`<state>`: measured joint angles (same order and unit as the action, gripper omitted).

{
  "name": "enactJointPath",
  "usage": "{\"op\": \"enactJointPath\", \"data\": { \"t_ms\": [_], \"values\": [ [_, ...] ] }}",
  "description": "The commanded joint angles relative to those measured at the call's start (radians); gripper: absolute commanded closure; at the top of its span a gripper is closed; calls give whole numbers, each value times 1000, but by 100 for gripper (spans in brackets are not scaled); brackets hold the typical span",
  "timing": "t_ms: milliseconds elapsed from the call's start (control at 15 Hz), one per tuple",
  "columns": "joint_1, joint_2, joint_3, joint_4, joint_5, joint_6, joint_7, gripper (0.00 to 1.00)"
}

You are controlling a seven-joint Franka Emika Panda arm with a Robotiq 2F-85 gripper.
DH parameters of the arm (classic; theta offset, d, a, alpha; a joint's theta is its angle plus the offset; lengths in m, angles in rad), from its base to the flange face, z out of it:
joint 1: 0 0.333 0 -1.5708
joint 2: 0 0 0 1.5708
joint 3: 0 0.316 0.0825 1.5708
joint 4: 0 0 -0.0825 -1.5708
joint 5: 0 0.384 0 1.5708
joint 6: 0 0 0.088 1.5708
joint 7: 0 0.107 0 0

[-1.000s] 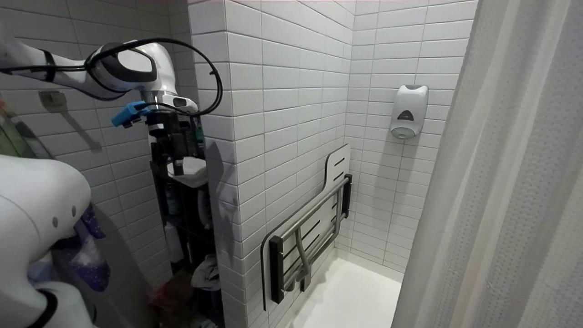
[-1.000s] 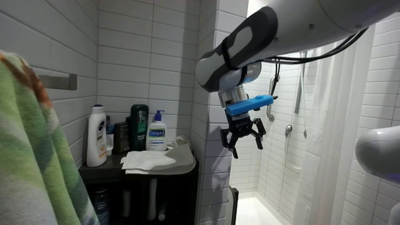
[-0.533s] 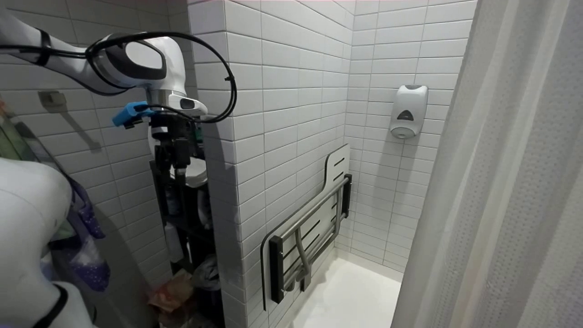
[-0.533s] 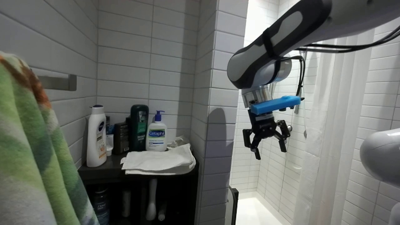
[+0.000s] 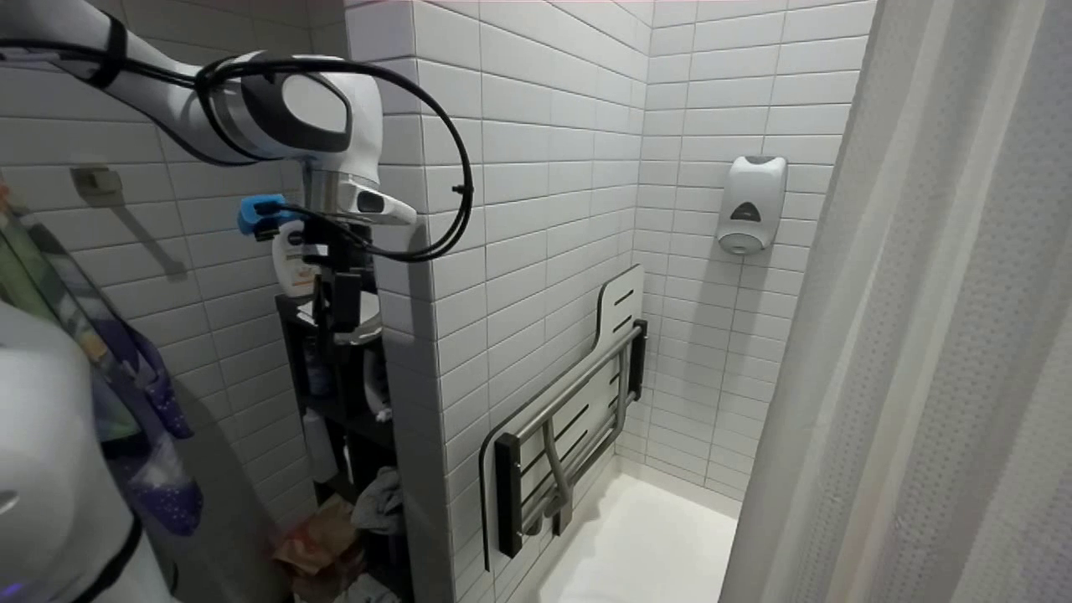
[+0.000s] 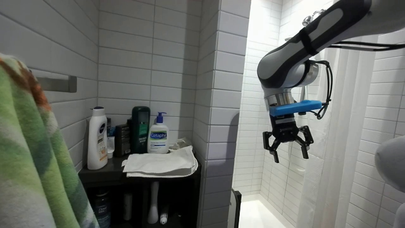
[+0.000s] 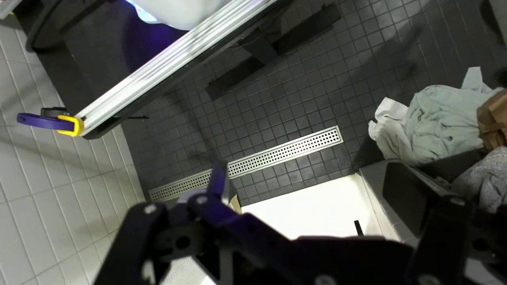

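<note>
Black two-fingered gripper (image 6: 290,155): newly shifted toward 3 o'clock in an exterior view; spread wide, gripping nothing.
Square-cornered white-tiled pillar (image 6: 218,136): at 9 o'clock there, seemingly nearest, untouched.
Grasp: left undone, contact too; probably early on.

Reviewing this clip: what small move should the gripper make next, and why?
Probably a short shift toward the shower curtain, staying open. The gripper is open and empty, and in an exterior view it has moved that way, away from the shelf, over the last second. The remaining gap is hard to judge.
</note>
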<state>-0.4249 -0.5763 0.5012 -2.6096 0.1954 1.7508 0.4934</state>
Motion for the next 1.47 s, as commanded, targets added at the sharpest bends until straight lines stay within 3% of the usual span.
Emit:
{"op": "enactJointPath", "data": {
  "t_ms": [0,467,867,1400],
  "values": [
    [121,89,-140,-10,-50,81,144,0],
    [221,227,-264,-13,-112,249,349,0],
    [290,259,-338,-22,-111,282,374,0],
    [308,274,-345,-20,-109,290,387,0]
  ]
}}
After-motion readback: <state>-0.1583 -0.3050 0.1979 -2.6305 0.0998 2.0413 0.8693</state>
